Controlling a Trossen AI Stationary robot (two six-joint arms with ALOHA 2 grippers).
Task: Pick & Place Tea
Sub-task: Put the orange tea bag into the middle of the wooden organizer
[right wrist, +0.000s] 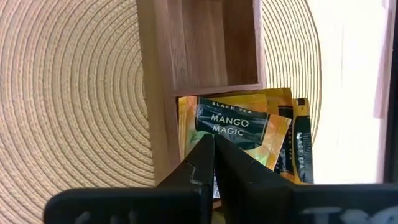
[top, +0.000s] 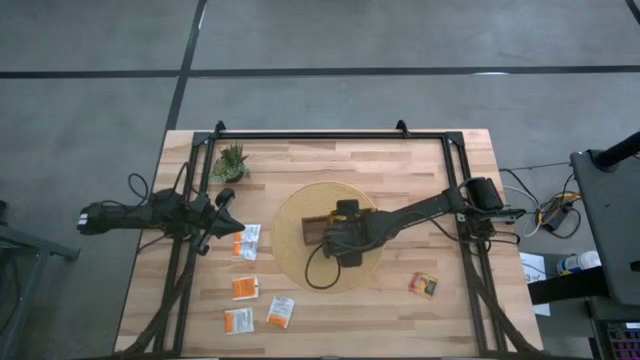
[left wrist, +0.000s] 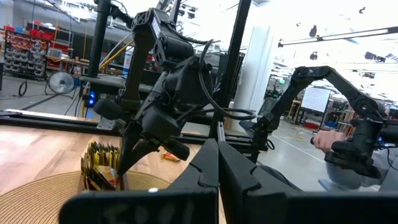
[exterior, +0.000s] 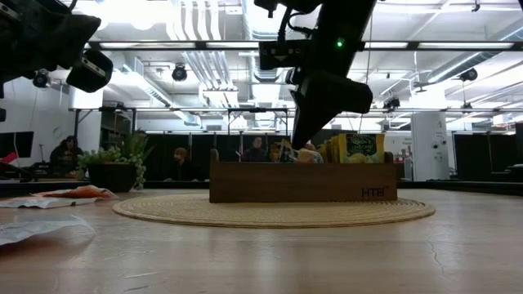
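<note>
A dark wooden divided tray (top: 311,229) stands on a round woven mat (top: 292,262) at mid-table. My right gripper (right wrist: 212,142) slants down over one compartment, shut on an orange "Mango Magic" tea sachet (right wrist: 239,127) that lies atop other sachets standing in the tray (exterior: 351,149). The compartment beyond it (right wrist: 211,43) shows bare wood. Several white-and-orange sachets (top: 248,241) (top: 245,288) (top: 280,312) lie flat on the table's left part, and an orange one (top: 424,285) to the right. My left gripper (top: 236,226) waits shut at the left edge, above the table. My right gripper pinches the Mango Magic sachet by its near edge (right wrist: 219,147) between the two fingertips, coming from above and slanting down toward the tray. The sachet is tilted inside the compartment and lies against the other sachets there; the fingers themselves hide the exact spot of the pinch.
A small spiky potted plant (top: 231,162) stands at the far left. A black frame of bars (top: 330,134) runs round the table. People sit in the room behind (exterior: 180,163).
</note>
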